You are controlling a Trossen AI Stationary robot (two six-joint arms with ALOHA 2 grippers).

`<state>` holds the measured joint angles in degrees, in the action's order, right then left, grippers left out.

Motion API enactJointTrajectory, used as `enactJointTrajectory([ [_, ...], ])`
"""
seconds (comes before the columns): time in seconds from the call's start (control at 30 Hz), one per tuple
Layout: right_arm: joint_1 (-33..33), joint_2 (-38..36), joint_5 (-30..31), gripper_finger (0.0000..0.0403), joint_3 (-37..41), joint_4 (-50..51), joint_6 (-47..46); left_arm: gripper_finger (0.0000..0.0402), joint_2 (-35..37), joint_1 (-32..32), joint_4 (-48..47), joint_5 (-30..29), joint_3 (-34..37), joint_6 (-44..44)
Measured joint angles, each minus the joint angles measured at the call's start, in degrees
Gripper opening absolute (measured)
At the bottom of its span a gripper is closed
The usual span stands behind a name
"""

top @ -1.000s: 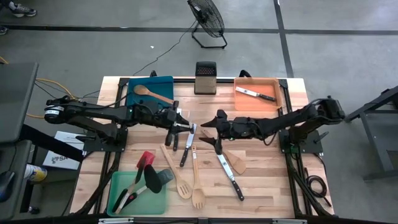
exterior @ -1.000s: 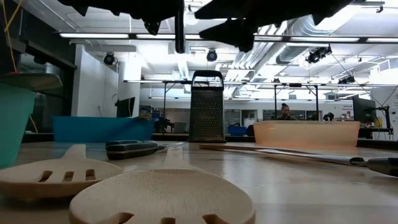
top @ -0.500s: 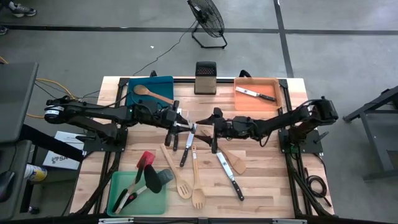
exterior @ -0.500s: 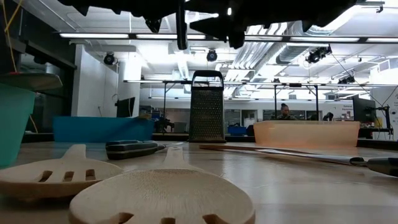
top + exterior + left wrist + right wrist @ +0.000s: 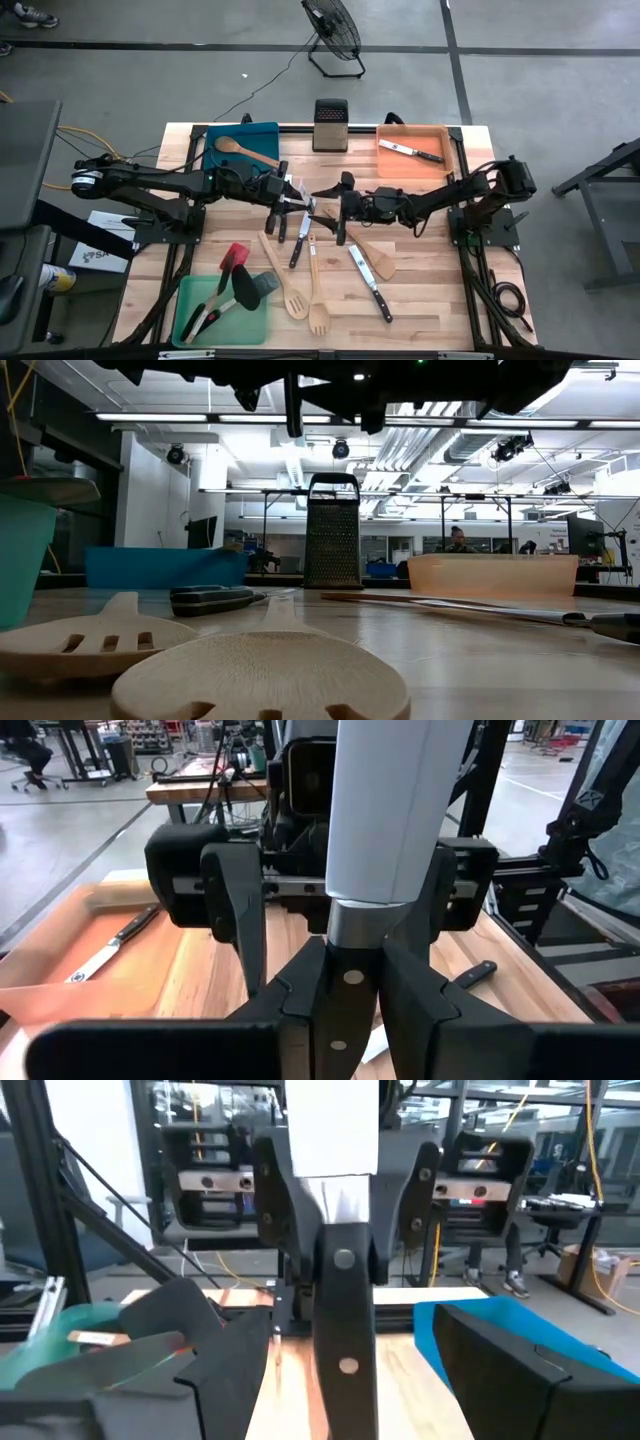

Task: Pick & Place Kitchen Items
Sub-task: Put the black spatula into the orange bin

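**Mid-air knife handoff over table centre**

Sitting on a grey concrete floor with a black fan (image 5: 332,32) behind: slatted wooden table (image 5: 430,290), lit workshop showing beyond it in the low view.

Holding a black-handled knife (image 5: 300,204) above mid-table: left gripper (image 5: 291,200), fingers (image 5: 300,995) clamped on the handle, wide steel blade pointing up. Facing it head-on: right gripper (image 5: 328,203), fingers (image 5: 190,1340) spread wide on either side of the knife, not closing on it.

Lying on the bare wood below and toward the front: three more knives (image 5: 368,281), a wooden spatula (image 5: 378,259), a wooden slotted spoon (image 5: 288,285), a wooden fork (image 5: 317,310).

Resting in trays:
- blue tray (image 5: 262,136), back left: wooden spoon (image 5: 240,150)
- orange tray (image 5: 432,163), back right: another knife (image 5: 412,151)
- green tray (image 5: 252,322), front left: grey spatula (image 5: 250,287) and red spatula (image 5: 231,256), heads poking over the rim

Standing upright at the back edge between blue and orange trays: box grater (image 5: 329,123).
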<state>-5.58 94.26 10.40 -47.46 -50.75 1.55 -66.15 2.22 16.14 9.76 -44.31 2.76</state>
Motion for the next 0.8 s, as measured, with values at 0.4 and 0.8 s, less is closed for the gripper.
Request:
enactJointTrajectory([
  [0.4, 1.0, 0.0, -0.9, 0.0233, -0.1, -0.5, -0.2, 0.0063, 0.0, 0.0, 1.5, 0.2, 0.0, 0.0],
  [0.8, 1.3, 0.0, -1.7, 0.0177, -0.1, -0.1, -0.8, 0.0063, -1.3, 0.0, 5.1, 0.2, 0.0, -0.2],
])
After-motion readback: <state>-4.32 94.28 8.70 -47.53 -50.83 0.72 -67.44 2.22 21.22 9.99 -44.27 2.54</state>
